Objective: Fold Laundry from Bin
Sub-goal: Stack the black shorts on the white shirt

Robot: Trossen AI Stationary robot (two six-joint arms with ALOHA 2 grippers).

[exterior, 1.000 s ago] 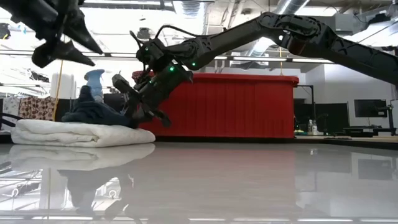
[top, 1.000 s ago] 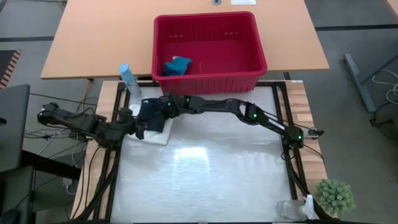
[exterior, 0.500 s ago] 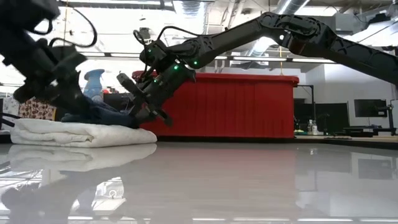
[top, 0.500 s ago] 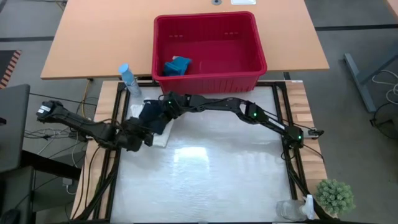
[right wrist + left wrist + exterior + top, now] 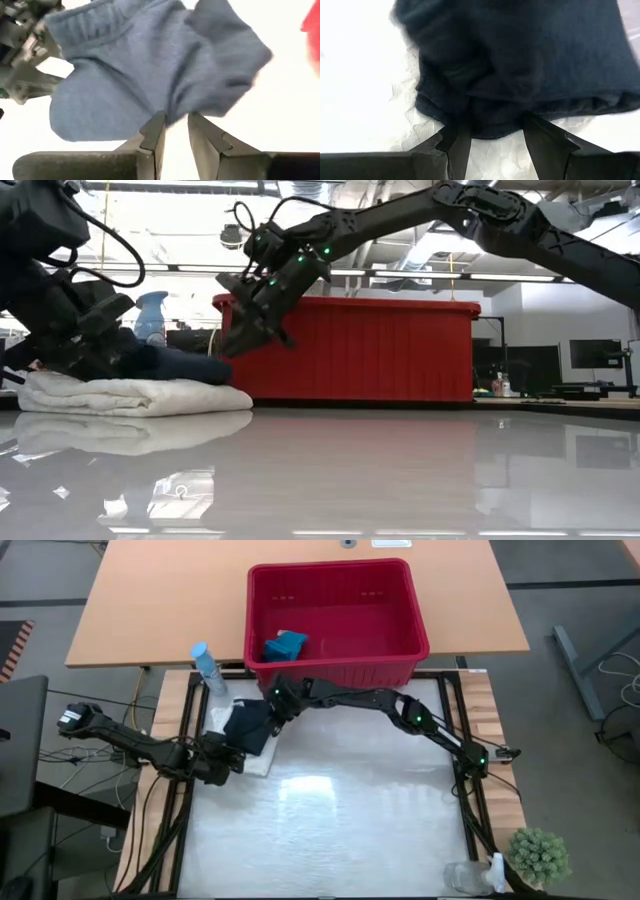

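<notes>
Left wrist view puts us right at the left gripper (image 5: 492, 132): its two dark fingers (image 5: 457, 142) stand spread, tips at the near hem of the dark navy cloth (image 5: 520, 65), straddling the edge with nothing clamped. That navy piece lies on top of the folded white lacy cloth (image 5: 360, 95), which shows on either side of it.

Over on the right wrist view, the right gripper (image 5: 175, 130) hangs just above the same navy piece, fingers a narrow gap apart and nothing between them. In the low view it is lifted clear of the pile, tilted down toward it, in front of the red bin (image 5: 380, 350).

From the high view, the stack sits at the table's (image 5: 340, 830) far left corner, just in front of the bin's near wall. The left arm reaches in from the left edge, the right arm stretches across from the right. Inside the bin lies the small teal-blue cloth (image 5: 285, 645). A blue spray bottle (image 5: 205, 668) stands just left of the bin
</notes>
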